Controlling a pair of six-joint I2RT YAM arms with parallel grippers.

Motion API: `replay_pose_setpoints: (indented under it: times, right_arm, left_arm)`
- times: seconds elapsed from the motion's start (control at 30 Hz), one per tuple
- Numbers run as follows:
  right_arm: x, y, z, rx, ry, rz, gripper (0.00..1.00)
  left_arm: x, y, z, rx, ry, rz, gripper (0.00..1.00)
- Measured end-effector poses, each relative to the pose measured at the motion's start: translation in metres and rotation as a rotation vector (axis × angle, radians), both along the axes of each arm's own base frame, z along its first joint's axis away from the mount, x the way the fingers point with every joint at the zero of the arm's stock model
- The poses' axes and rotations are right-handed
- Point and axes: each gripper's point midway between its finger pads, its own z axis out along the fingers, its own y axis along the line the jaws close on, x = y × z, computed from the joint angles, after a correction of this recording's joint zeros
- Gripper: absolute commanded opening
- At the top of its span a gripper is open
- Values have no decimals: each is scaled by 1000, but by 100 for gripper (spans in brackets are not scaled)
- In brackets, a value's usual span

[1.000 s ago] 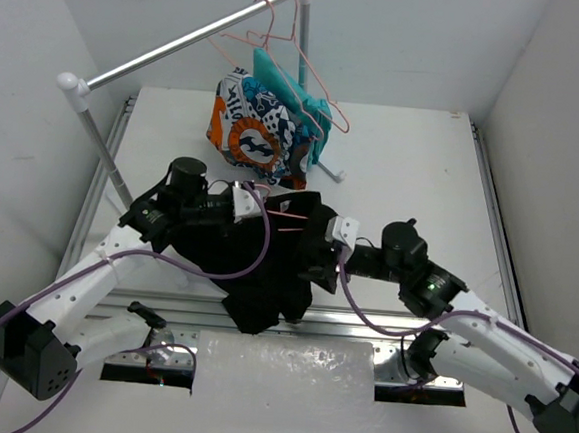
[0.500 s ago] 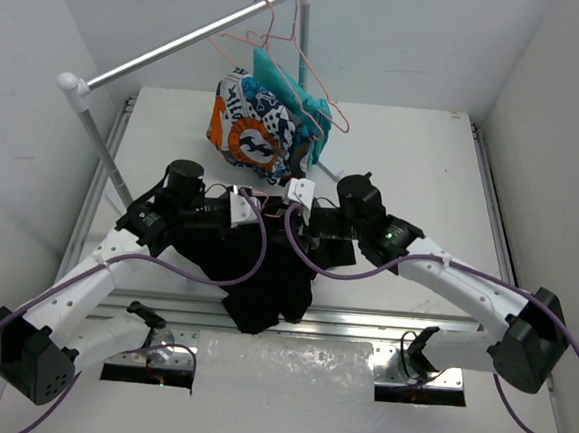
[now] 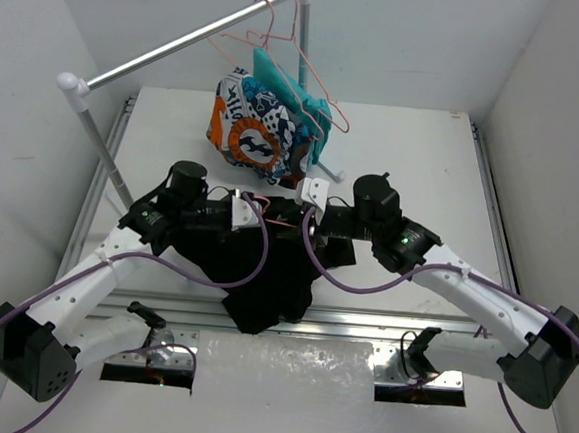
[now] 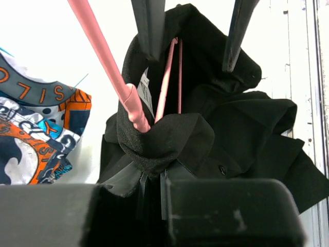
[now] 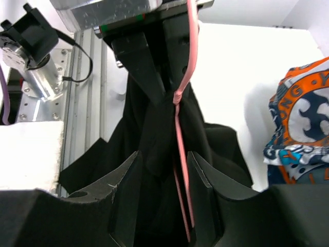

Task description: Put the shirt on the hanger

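facing each other across the shirt (image 4: 241, 128): left hand (image 4: 154, 180) pressed together on its collar, hanger (image 4: 105, 56) wire running lengthwise into right hand (image 5: 164, 164), half spread astride it, unclear whether gripping.

Matt cloth, smooth wire
The shirt (image 3: 270, 275) is soft, matt black cloth; the hanger (image 4: 105, 56) is smooth pink coated wire; the rail (image 3: 183, 43) is satin metal; the surface (image 3: 415, 156) is matt white.

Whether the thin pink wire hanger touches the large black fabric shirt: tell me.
Touching. In the left wrist view the pink wire hanger runs into a fold of the black fabric shirt, which wraps round it.
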Motion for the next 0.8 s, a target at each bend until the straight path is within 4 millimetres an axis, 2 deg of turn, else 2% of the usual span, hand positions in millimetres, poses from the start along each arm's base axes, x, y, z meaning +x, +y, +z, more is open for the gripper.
replay_pose_setpoints:
  times: [0.1,0.37,0.5,0.63,0.67,0.73,0.8]
  right_arm:
    - [2,0,2,2,-19,-4,41]
    - [17,8,-30,-75,23,-21,39]
    - [26,9,-37,-94,43,-28,36]
    - [25,16,-43,-102,77,6,23]
    - [25,17,-46,-106,87,13,11]
    - [24,20,-52,-107,113,26,0]
    - [21,21,-52,-104,119,37,0]
  left_arm:
    - [-2,-1,-1,0,11,-8,0]
    - [-9,-1,-4,0,33,-31,0]
    - [-13,0,-5,6,33,-46,0]
    - [-12,1,-3,7,24,-35,0]
    - [-11,1,-3,4,25,-33,0]
    - [-10,1,-3,1,35,-15,0]
    - [-7,3,-2,-5,49,4,0]
